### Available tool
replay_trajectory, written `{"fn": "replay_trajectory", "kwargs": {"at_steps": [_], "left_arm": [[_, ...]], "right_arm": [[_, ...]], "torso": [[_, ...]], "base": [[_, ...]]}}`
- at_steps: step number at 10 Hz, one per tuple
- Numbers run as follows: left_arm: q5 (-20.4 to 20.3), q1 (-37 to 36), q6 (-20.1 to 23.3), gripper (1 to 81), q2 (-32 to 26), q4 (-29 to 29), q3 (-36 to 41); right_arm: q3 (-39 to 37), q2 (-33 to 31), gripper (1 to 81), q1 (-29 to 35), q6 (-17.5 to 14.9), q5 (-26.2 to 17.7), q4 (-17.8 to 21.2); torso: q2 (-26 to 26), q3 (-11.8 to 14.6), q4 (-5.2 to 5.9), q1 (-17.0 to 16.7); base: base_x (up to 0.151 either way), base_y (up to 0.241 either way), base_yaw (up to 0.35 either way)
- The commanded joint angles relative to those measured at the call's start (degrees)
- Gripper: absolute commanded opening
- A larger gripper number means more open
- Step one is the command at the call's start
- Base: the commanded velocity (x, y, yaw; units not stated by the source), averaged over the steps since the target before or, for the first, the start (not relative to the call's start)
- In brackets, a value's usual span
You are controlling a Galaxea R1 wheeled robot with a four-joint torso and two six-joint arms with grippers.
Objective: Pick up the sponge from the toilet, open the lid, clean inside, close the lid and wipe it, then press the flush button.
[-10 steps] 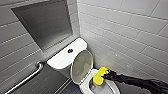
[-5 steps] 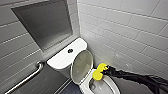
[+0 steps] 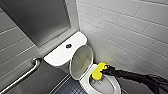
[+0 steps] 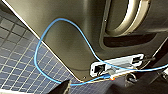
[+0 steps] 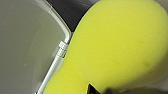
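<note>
The white toilet (image 3: 60, 53) stands against the tiled wall with its lid (image 3: 81, 61) raised against the tank. The round dark flush button (image 3: 68, 46) sits on the tank cover. My right gripper (image 3: 106, 70) reaches in from the right and is shut on the yellow sponge (image 3: 99, 71), which rests at the far rim of the open bowl (image 3: 106, 86). In the right wrist view the sponge (image 5: 112, 50) looms large beside a curved white part of the toilet (image 5: 25, 50). My left gripper is open and holds nothing.
A steel grab bar (image 3: 25, 75) runs along the wall left of the toilet, below a steel panel (image 3: 37, 20). White tiled wall (image 3: 125, 30) is close on the right. Dark blue floor tiles (image 4: 20, 50) and a blue cable (image 4: 45, 37) lie by the robot's base.
</note>
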Motion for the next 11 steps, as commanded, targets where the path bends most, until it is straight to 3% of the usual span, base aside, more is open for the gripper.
{"fn": "replay_trajectory", "kwargs": {"at_steps": [1,2,3,4,8,11], "left_arm": [[5.20,1.69,0.33,81.1,0.03,-0.74,0.21],[5.20,1.69,0.33,81.1,0.12,-0.74,0.21],[5.20,1.68,0.33,81.1,0.21,-0.74,0.21],[5.20,1.60,0.33,81.1,0.21,-0.74,0.21],[5.20,1.69,0.33,81.1,0.39,-0.56,0.21],[5.20,1.95,0.33,81.1,0.47,-0.56,0.21]], "right_arm": [[1.52,-0.10,1.0,9.83,0.16,-0.98,0.57],[1.87,-0.02,1.0,10.27,0.16,-1.07,0.57],[1.96,0.15,1.0,10.54,0.16,-1.07,0.66],[1.96,0.33,1.0,10.72,0.16,-1.07,0.66],[1.44,2.96,1.0,10.45,0.16,-0.90,0.57],[-4.63,4.73,1.0,7.39,1.39,0.42,0.57]], "torso": [[0.00,-2.52,0.00,-0.02],[-5.71,-1.05,0.00,3.69],[-5.97,-1.35,0.00,3.89],[-1.33,-1.59,0.00,0.85],[-5.53,-1.94,0.00,3.13],[-5.48,-1.97,0.00,3.15]], "base": [[0.000,0.000,0.000],[0.000,0.000,0.000],[0.000,0.000,0.000],[0.000,0.000,0.000],[0.000,0.000,0.000],[0.000,0.000,0.000]]}}
